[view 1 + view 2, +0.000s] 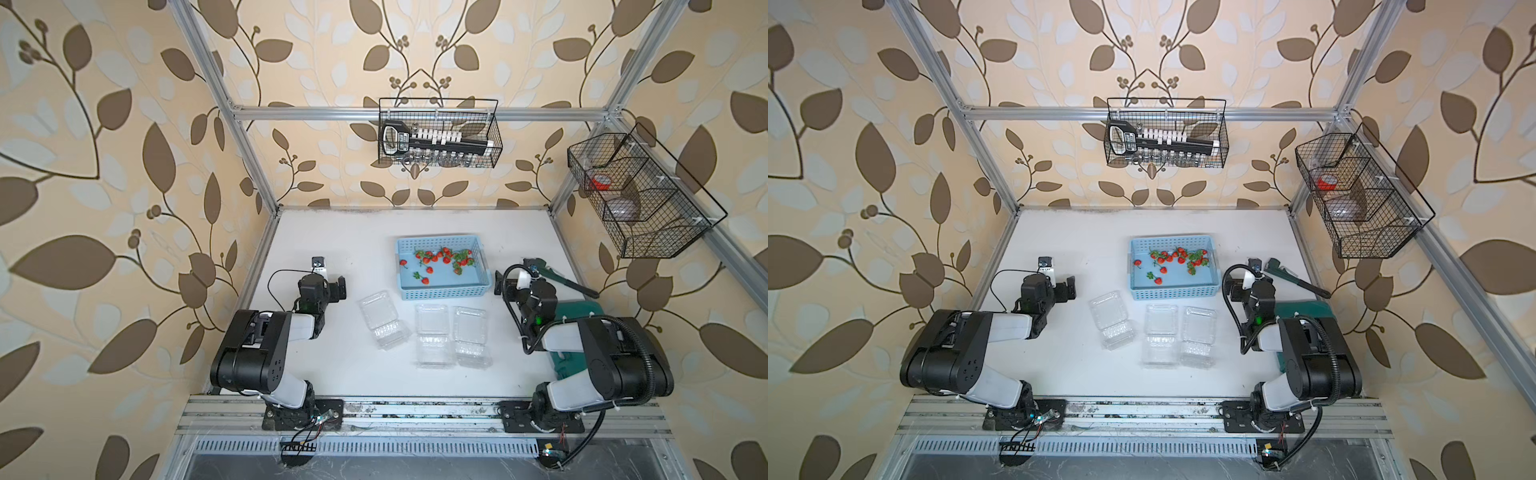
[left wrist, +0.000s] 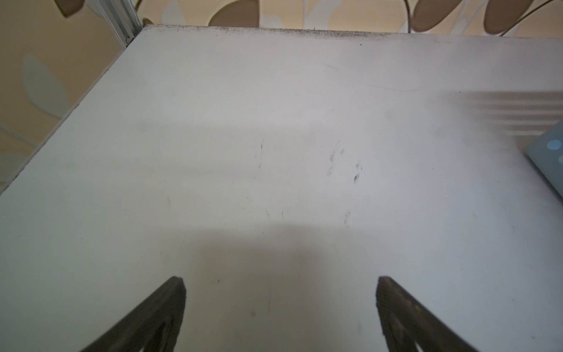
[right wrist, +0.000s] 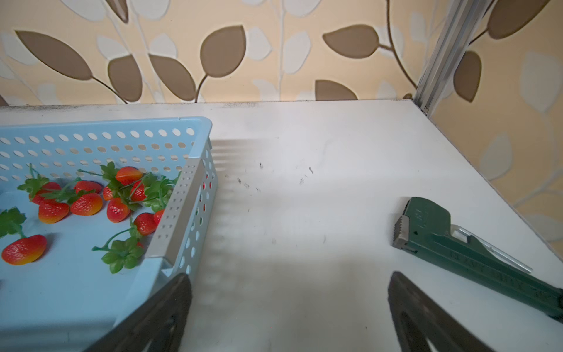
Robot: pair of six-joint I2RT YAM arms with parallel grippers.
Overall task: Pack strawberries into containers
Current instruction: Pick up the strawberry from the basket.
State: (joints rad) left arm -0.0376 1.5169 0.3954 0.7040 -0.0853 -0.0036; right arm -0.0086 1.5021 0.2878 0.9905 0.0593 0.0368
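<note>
Several red strawberries (image 1: 440,257) (image 1: 1177,257) with green tops lie in a light blue perforated basket (image 1: 440,293) (image 1: 1175,293). The right wrist view shows the strawberries (image 3: 86,204) close up behind the basket wall (image 3: 106,143). Three clear clamshell containers (image 1: 382,320) (image 1: 432,332) (image 1: 471,336) lie open and empty in front of the basket, seen in both top views (image 1: 1112,320). My left gripper (image 1: 330,282) (image 2: 280,279) is open over bare table, left of the containers. My right gripper (image 1: 515,286) (image 3: 289,275) is open just right of the basket, holding nothing.
A green pipe wrench (image 3: 457,247) (image 1: 569,284) lies on the table right of my right gripper. A dark green case (image 1: 582,311) sits under the right arm. Two black wire baskets (image 1: 440,133) (image 1: 640,195) hang on the frame above the table's back and right edges.
</note>
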